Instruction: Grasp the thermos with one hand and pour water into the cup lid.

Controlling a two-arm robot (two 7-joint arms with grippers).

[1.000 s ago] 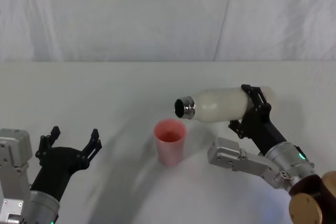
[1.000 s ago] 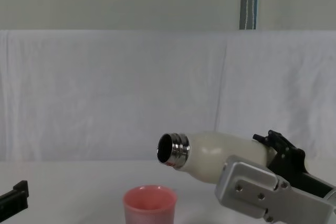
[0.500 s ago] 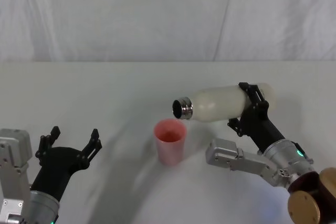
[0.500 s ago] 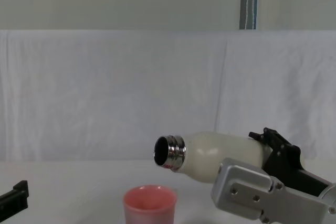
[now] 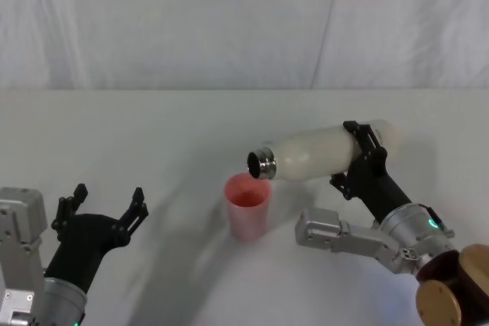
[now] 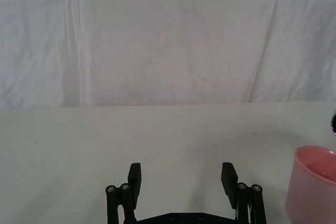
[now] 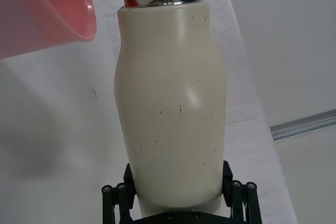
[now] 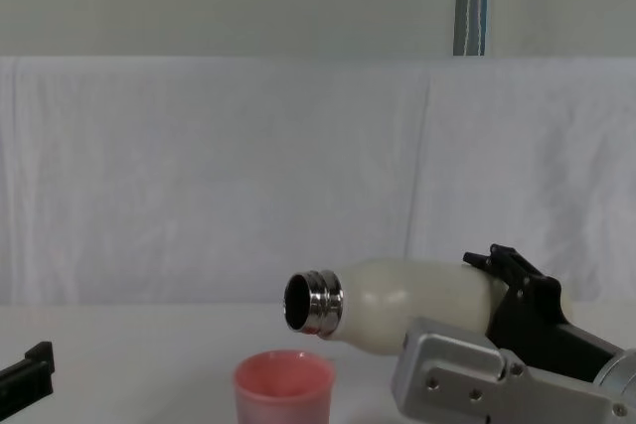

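My right gripper [image 5: 365,154] is shut on the lower body of the cream-white thermos [image 5: 317,154], which it holds nearly level above the table. The steel neck [image 5: 260,163] tips slightly down and hangs just over the right rim of the pink cup lid [image 5: 247,205]. In the chest view the thermos [image 8: 407,293] has its open mouth above the cup lid [image 8: 284,387]. The right wrist view has the thermos [image 7: 170,98] between the black fingers [image 7: 113,203], with the cup lid [image 7: 42,11] to the left of its neck. My left gripper [image 5: 103,208] rests open at the near left, well apart from the cup lid [image 6: 312,184].
A white cloth hangs as a backdrop [image 5: 229,20] behind the table. My left gripper [image 6: 181,174] has bare table in front of it. A metal pole [image 8: 471,2] stands behind the backdrop.
The right gripper has shifted the thermos left and tipped its neck lower, bringing the mouth over the cup lid's rim. The left arm has not moved.
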